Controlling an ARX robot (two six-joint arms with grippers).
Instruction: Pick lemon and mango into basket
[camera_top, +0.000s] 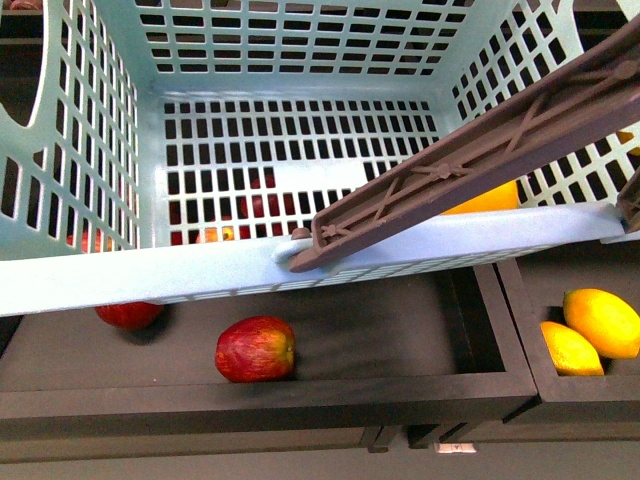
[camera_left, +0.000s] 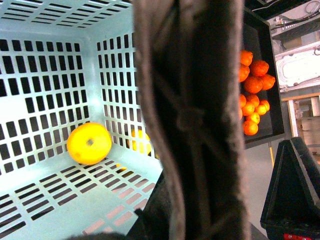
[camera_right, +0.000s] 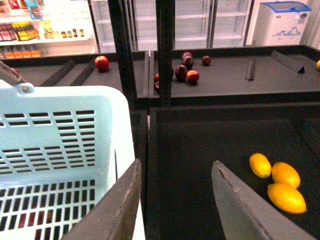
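Observation:
The mint-teal basket (camera_top: 120, 280) fills the front view, above the dark shelf trays. Its brown handle (camera_top: 470, 160) slants across it, and my left gripper (camera_left: 180, 210) is open around that handle (camera_left: 190, 100). One yellow-orange fruit (camera_left: 89, 143) lies on the basket floor by a corner, also seen as a fruit (camera_top: 490, 198) half hidden behind the handle; I cannot tell if it is lemon or mango. My right gripper (camera_right: 175, 192) is open and empty over a black tray beside the basket (camera_right: 65, 140). A small lemon (camera_right: 260, 165) and a longer mango (camera_right: 286, 197) lie there.
Red apples (camera_top: 255, 349) lie in the tray under the basket. A third yellow fruit (camera_right: 285, 174) sits between the lemon and mango. Small oranges (camera_left: 252, 85) fill another tray. Black shelf posts (camera_right: 165, 50) stand behind, with dark fruit (camera_right: 182, 70) beyond.

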